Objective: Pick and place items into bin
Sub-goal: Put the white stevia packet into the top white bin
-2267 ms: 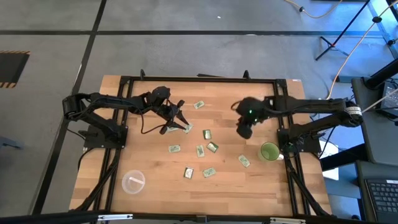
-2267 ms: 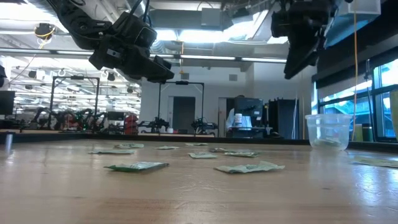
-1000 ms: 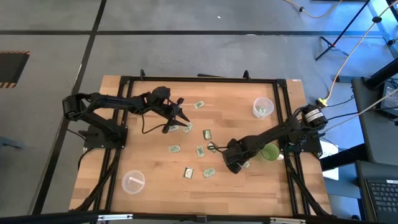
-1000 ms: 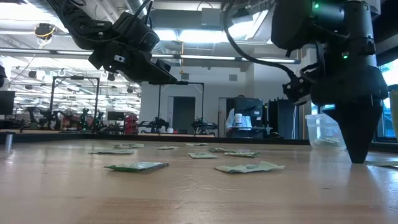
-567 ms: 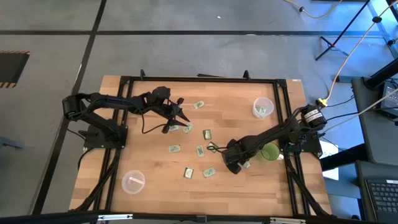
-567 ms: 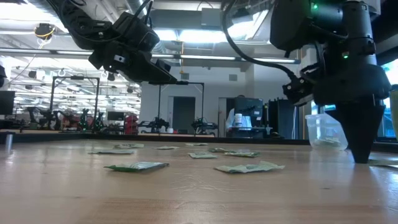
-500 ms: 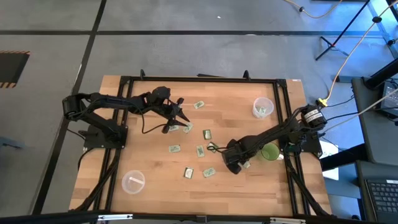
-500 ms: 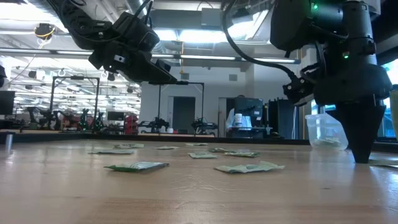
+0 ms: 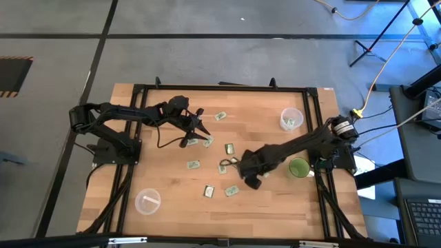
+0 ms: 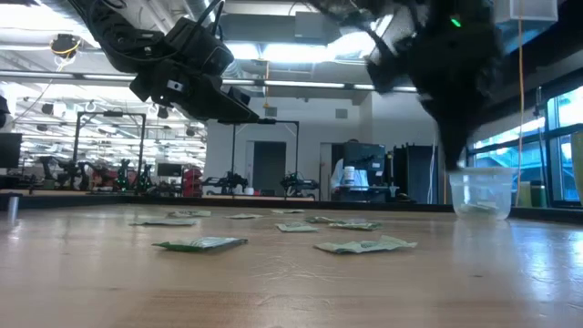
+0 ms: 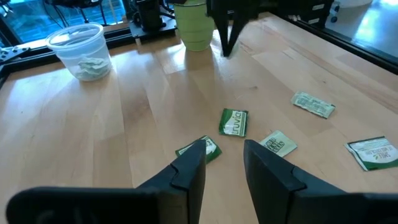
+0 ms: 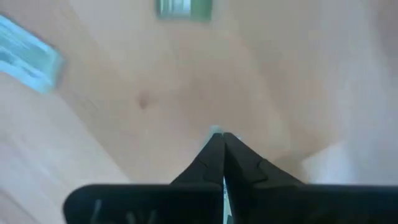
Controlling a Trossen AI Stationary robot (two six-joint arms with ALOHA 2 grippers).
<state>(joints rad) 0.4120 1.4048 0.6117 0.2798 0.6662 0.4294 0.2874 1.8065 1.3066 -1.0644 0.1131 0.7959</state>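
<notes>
Near left on the wooden table (image 9: 165, 179) sits 1 clear round container (image 9: 147, 202). Further in, the left gripper (image 11: 224, 148) hovers at far left-centre, fingers parted and gripping nothing, right over 1 pale green packet (image 11: 212, 149). Further right and a little nearer lies a darker green packet (image 11: 233, 122) with white lettering too small to read. More packets are scattered across the middle, 1 at the far side (image 9: 220, 116), 2 near (image 9: 209, 191). Centre-right, the right gripper (image 12: 219, 135) hangs above the table, pinched tight, with a pale sliver at its tips; I cannot tell what that sliver is. Far right, a clear cup (image 9: 283, 114) has packets inside, and a green cup (image 9: 298, 167) stands nearer.
</notes>
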